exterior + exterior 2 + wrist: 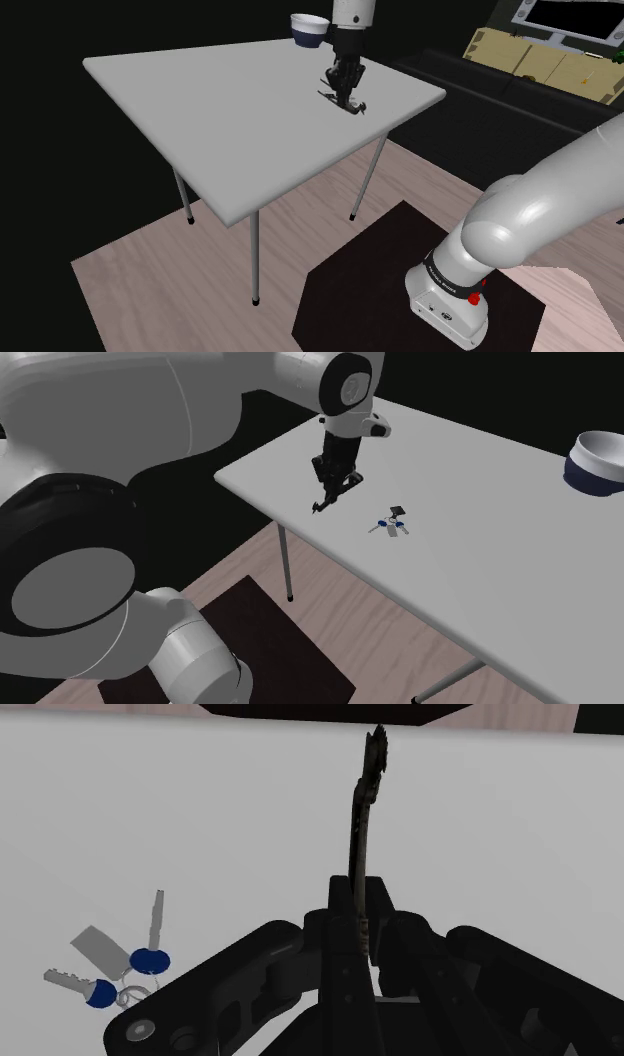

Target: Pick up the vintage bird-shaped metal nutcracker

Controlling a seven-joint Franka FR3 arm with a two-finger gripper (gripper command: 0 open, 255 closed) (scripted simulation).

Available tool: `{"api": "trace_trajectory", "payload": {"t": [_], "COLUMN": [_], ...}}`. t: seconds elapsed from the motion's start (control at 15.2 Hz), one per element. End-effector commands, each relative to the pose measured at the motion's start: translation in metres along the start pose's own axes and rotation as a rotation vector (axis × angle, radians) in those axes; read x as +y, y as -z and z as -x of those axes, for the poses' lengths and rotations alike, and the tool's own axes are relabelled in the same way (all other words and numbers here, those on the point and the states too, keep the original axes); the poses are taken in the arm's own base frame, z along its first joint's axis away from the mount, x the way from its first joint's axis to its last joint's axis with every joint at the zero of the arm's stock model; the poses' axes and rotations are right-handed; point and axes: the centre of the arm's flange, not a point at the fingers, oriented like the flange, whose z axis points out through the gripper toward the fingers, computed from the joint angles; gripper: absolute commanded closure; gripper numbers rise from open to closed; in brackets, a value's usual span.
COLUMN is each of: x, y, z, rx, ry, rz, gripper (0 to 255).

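Observation:
The nutcracker (362, 824) is a thin, dark metal piece with a toothed end, and it sticks out beyond my fingertips. My black gripper (362, 909) is shut on its near end. In the second exterior view the gripper (333, 484) hangs over the white table (480, 582) near its edge. The nutcracker (320, 504) slants down from it and seems just off the surface. In the shoulder view the gripper (344, 82) points down at the table's far right part.
A bunch of keys with blue heads (128, 972) lies on the table close beside the gripper (390, 527). A white and dark blue bowl (311, 28) stands at the table's far edge (598, 460). My stand (450, 300) is on a dark mat on a wooden floor.

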Motion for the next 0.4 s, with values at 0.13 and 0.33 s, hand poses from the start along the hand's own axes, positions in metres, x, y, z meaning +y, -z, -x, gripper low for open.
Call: {"api": "trace_trajectory", "payload": {"t": [0.13, 0.33], "x": [-0.001, -0.001], "y": [0.022, 0.028], "z": [0.004, 0.005], "rx": [0.000, 0.000], "ry": [0.000, 0.000], "rz": [0.000, 0.000], "gripper": [255, 255]}}
